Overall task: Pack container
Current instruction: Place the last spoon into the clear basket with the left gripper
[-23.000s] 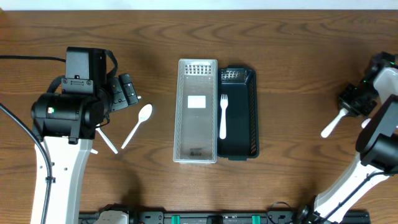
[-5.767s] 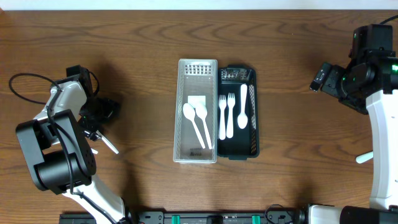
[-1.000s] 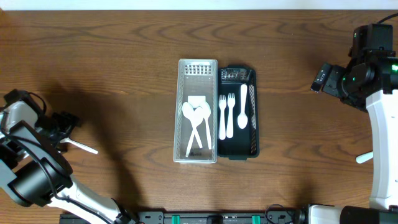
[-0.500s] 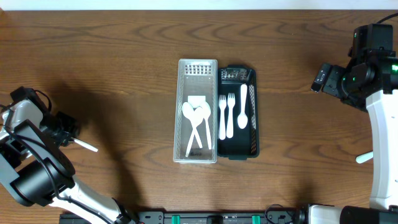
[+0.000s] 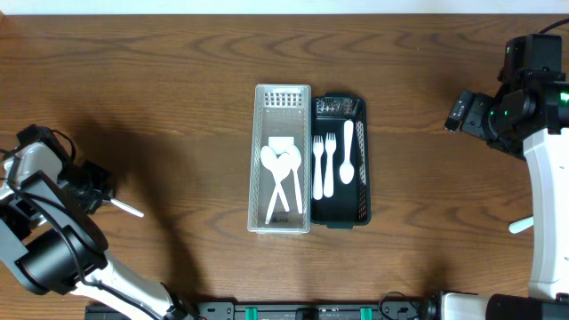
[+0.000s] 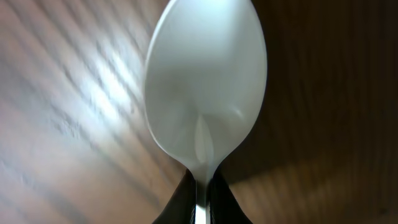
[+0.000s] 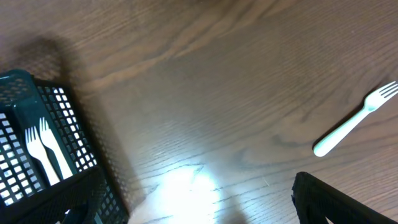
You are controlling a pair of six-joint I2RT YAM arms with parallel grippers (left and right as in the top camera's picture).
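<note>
Wood-grain table [image 5: 178,71], left jaws pinching white spoon [image 6: 205,93], handle cropped close-up, right jaws wide, partly cropped

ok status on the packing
Left pincer shut on a spoon. Right pincer open, empty. Spoons in clear bin, forks in black bin; one fork loose on table. Nothing in the way.

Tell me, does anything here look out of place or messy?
One white fork lies loose on the table, at the overhead view's right edge, far from the black tray holding the other forks. In the clear container, the spoons lie crossed rather than side by side.
</note>
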